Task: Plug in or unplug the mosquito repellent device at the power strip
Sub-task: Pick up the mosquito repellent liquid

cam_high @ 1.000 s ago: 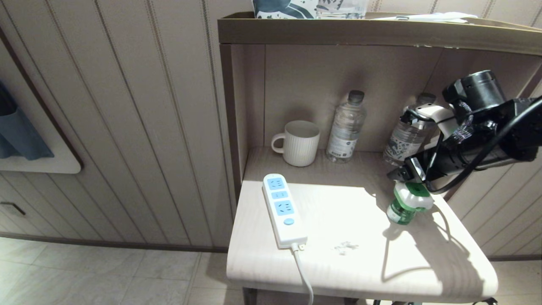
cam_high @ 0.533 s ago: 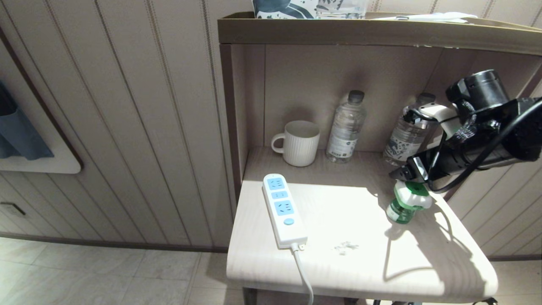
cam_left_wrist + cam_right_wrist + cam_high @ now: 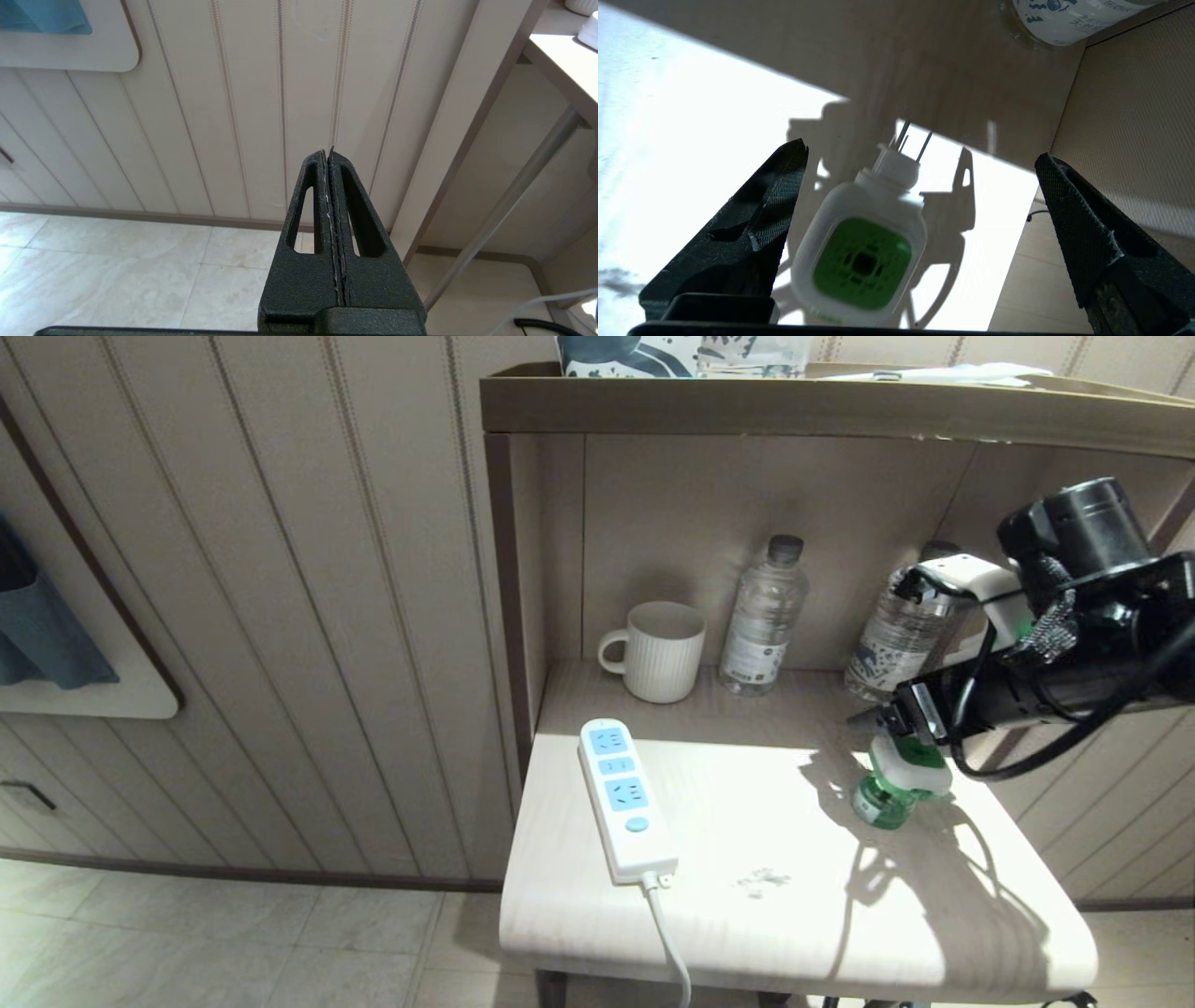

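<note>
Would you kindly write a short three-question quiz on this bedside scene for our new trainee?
1. True or false: the mosquito repellent device is plugged into the power strip.
2. The right gripper is: A) shut on the device, B) open above it, C) out of view.
3. Which vessel stands nearest the power strip?

Key: 1. False; it stands apart on the table. 2. B. 3. The mug.

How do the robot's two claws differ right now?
The left gripper is shut, fingers pressed together; the right gripper is spread wide. The left gripper hangs beside the table, facing the panelled wall and holding nothing; the right gripper sits over the mosquito repellent device on the table, not clamping it. Both are black and textured.
</note>
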